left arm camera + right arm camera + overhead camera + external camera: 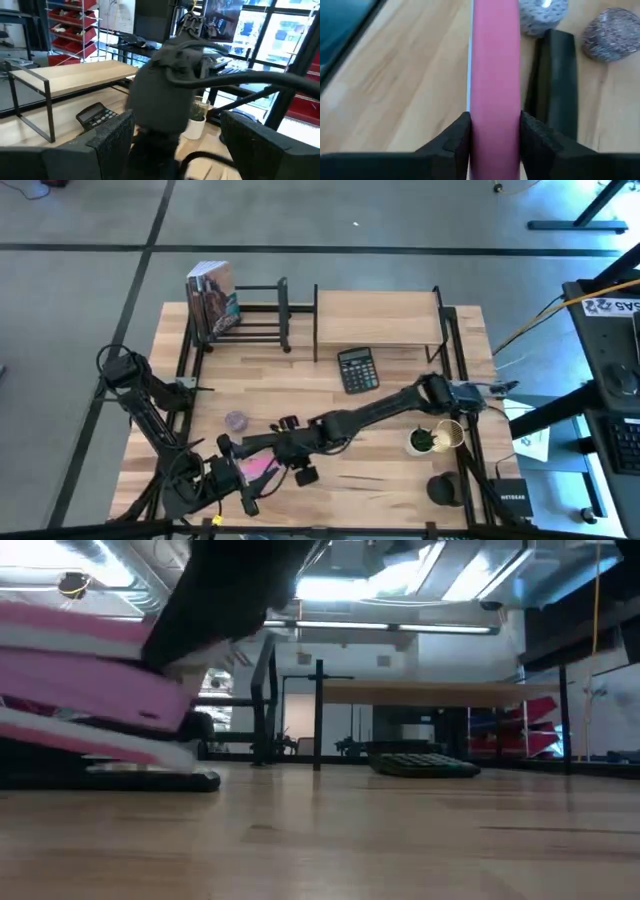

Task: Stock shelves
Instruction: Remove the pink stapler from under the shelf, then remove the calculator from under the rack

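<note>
Left gripper (222,476) sits at the near-left corner of the table, its fingers spread wide with nothing between them, right beside the pink stapler (258,467). That stapler is pinched squarely between the right gripper (495,131) pads, the right arm stretched across the table to reach it. Further right sit the calculator (357,369) and a small potted plant (421,441). At the far edge, the black rack (262,315) holds books (212,298), with the wooden shelf (378,318) beside it. Best play, I'd say: keep the grip centred, lift straight up clear of the left fingers, then carry it high over the calculator.
</note>
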`<state>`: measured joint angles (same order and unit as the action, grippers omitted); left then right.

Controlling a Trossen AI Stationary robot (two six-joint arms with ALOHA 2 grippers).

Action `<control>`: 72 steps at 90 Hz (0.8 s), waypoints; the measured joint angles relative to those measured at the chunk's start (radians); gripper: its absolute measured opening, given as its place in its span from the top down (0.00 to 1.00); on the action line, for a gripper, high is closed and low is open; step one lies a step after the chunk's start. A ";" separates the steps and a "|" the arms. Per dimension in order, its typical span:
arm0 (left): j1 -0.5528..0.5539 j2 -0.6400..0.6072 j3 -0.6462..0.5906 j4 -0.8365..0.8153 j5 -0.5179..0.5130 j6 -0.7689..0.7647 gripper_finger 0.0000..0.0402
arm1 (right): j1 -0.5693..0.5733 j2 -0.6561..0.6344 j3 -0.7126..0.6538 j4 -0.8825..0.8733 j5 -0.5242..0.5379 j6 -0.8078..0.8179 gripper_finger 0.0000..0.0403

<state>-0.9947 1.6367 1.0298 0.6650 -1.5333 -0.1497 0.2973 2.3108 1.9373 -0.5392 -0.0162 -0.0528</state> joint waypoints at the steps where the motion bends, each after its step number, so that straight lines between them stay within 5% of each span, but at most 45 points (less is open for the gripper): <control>1: 0.000 0.000 0.000 0.000 0.000 0.000 0.31 | -0.002 0.002 0.000 0.002 0.001 0.002 0.71; 45: -0.001 0.000 0.000 0.001 0.003 -0.004 0.31 | -0.010 0.014 0.000 0.009 0.007 0.038 0.55; 72: -0.050 0.000 0.000 0.106 -0.019 0.057 0.31 | 0.018 -0.089 0.000 -0.199 0.107 -0.028 0.51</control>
<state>-1.0443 1.6367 1.0302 0.7712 -1.5528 -0.0925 0.3152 2.2215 1.9369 -0.7378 0.0913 -0.0810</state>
